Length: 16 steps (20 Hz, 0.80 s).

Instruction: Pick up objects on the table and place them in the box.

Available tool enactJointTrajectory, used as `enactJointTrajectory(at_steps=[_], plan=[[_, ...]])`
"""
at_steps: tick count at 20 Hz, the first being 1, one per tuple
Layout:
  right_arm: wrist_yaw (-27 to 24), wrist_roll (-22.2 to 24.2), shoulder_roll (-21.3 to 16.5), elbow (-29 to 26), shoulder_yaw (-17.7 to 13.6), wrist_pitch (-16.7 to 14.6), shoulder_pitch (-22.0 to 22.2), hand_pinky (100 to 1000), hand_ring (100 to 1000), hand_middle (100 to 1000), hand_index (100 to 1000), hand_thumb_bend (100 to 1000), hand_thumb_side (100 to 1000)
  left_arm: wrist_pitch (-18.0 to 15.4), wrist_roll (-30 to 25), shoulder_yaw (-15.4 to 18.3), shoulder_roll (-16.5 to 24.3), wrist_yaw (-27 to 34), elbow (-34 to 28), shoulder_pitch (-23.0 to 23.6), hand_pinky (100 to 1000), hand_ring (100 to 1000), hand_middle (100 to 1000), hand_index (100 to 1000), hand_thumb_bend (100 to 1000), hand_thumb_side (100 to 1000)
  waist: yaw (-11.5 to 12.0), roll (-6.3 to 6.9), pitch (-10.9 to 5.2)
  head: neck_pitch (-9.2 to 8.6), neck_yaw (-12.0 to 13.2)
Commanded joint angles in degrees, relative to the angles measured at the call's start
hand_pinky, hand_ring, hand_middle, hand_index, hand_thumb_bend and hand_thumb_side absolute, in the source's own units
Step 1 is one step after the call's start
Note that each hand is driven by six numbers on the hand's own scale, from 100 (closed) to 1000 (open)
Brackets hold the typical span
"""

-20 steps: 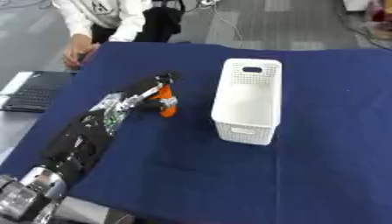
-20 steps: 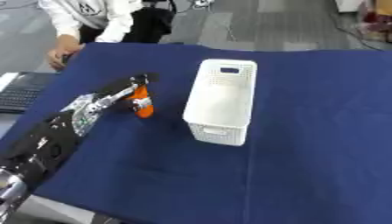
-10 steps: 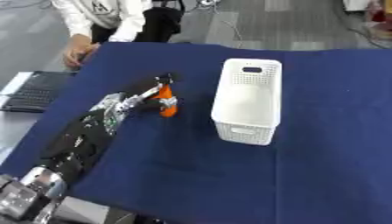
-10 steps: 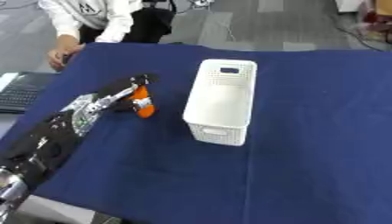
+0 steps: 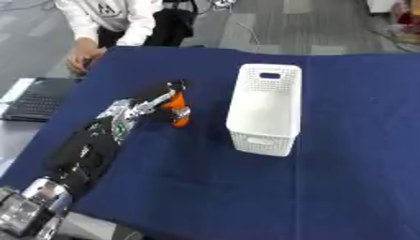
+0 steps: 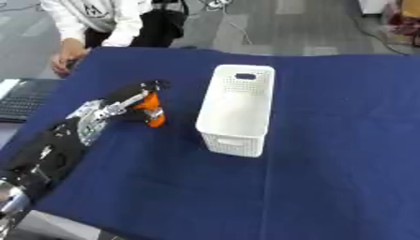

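Dark blue cloth covers the bench (image 5: 344, 187), with grey floor beyond its far edge. On it stands a white perforated box (image 5: 264, 108), long and narrow, its open top showing a pale inside. To its left, near but apart from it, an orange object (image 5: 179, 112) stands on the cloth. The left robot hand (image 5: 156, 98) reaches in from the lower left, its fingers open on either side of the orange object. A laptop (image 5: 37, 96) lies at the left edge.

left hand (image 5: 161, 99) and orange object (image 5: 179, 115) barely shifted (blurred), box unmoved
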Motion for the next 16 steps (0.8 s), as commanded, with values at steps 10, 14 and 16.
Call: enactJointTrajectory(at_steps=[10, 14, 16], plan=[[-0.28, 0.03, -0.37, -0.90, -0.26, -0.10, -1.42, 448, 637, 657, 700, 100, 938, 1.86, -2.68, 0.57, 0.55, 1.14, -0.31, -0.72, 336, 743, 983, 794, 100, 336, -0.11, -0.16, -0.67, -0.68, 0.19], [-0.27, 0.04, -0.35, -0.90, -0.26, -0.10, -1.44, 448, 637, 657, 700, 100, 939, 2.12, -2.13, 0.62, 0.47, 3.31, -0.32, -0.59, 290, 661, 924, 620, 100, 355, -0.11, -0.17, -0.63, -0.74, 0.17], [-0.24, 0.05, -0.34, -0.90, -0.26, -0.10, -1.44, 448, 637, 657, 700, 100, 939, 2.09, -1.46, 0.61, 0.42, 4.34, -0.39, -0.53, 262, 629, 894, 548, 100, 421, -0.11, -0.19, -0.62, -0.73, 0.17]])
